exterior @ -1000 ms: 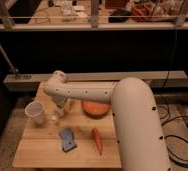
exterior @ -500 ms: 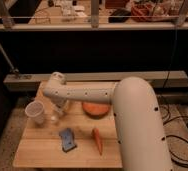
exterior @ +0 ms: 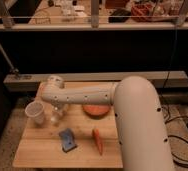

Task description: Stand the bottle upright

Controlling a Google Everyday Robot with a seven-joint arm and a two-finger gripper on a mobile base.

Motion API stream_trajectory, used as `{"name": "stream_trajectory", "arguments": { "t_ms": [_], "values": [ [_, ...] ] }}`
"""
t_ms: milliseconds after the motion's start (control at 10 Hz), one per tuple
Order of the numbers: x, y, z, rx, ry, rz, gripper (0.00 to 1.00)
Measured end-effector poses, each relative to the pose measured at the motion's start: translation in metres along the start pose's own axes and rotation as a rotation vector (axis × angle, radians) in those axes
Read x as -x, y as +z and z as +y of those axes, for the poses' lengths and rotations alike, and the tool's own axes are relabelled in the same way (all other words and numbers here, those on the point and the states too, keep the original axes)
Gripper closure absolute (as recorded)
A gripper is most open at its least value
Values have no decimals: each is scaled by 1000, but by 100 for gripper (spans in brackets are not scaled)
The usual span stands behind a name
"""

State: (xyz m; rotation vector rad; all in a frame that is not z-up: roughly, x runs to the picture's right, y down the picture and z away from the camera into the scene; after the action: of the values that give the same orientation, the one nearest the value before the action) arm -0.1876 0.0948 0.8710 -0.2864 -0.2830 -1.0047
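Left of centre on the wooden table [exterior: 42, 150], the bottle [exterior: 55, 118] showed only as a pale, slim form just right of the translucent cup [exterior: 35, 112], near it but not clearly touching. I could not tell whether it stood upright or leaned. Directly above it the gripper [exterior: 58, 108] hung down from the wrist, claw drawn fully closed; I could not make out whether it pinched the bottle or merely sat over it. The white arm [exterior: 87, 94] ran level from the wrist toward the right, then bent into a thick segment filling the lower right of the frame. Just right of the bottle, half under the arm, lay a flat orange disc [exterior: 97, 110]. Nearer the lower edge I noted a blue object [exterior: 67, 139] and, to its right, a carrot [exterior: 97, 141], both apart from the bottle.
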Motion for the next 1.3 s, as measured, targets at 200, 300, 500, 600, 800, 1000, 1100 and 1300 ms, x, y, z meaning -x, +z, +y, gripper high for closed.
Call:
{"name": "stream_trajectory", "arguments": {
  "t_ms": [200, 300, 500, 600, 800, 1000, 1100, 1300],
  "values": [
    [4, -1, 0, -12, -12, 21, 100],
    [4, -2, -1, -15, -14, 28, 100],
    [6, -3, -4, -21, -27, 48, 100],
    [9, -6, -8, -24, -45, 62, 100],
    [10, -11, -11, -29, -64, 78, 100],
    [10, -15, -14, -33, -83, 101, 100],
    [12, -20, -18, -32, -97, 113, 100],
    [16, -27, -26, -32, -124, 133, 100]
  ]
}}
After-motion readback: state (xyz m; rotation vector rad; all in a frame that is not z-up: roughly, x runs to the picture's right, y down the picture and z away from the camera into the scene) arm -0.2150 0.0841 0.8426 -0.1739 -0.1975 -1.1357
